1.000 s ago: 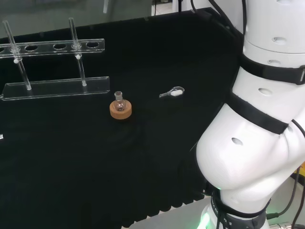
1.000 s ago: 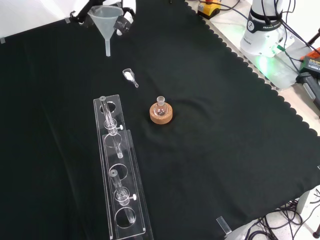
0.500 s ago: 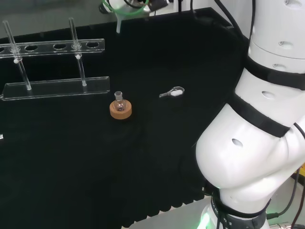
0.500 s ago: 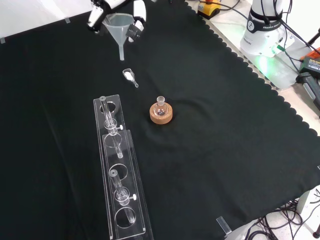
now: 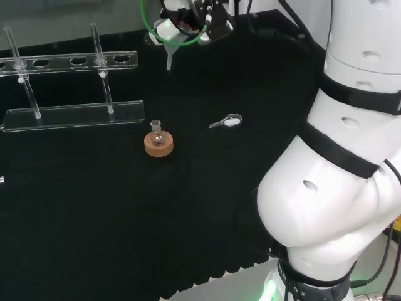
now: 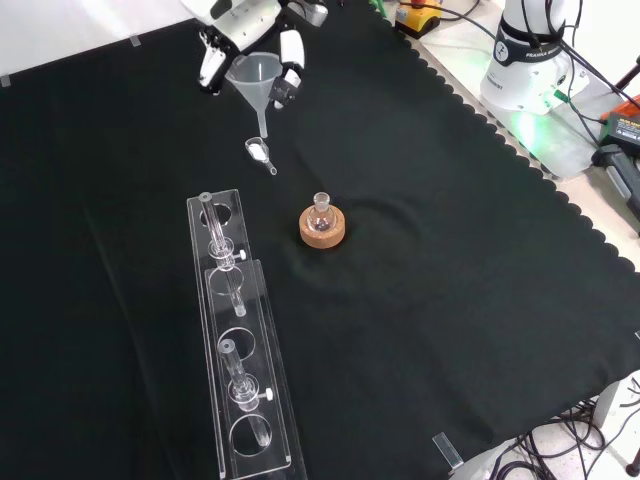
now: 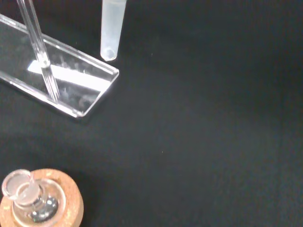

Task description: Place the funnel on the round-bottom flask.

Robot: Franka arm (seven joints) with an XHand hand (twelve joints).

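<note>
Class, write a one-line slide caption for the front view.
The hand holds a funnel above the black cloth, short of the round-bottom flask on its cork ring.

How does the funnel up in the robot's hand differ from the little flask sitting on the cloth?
The funnel hangs in the air, gripped by the hand; the round-bottom flask rests upright in a cork ring on the cloth. The funnel is milky and cone-shaped, wide at the top with a thin stem pointing down; the flask is clear, a round bulb with a short narrow neck. In the front view the funnel looks taller. Both stand upright.
</note>
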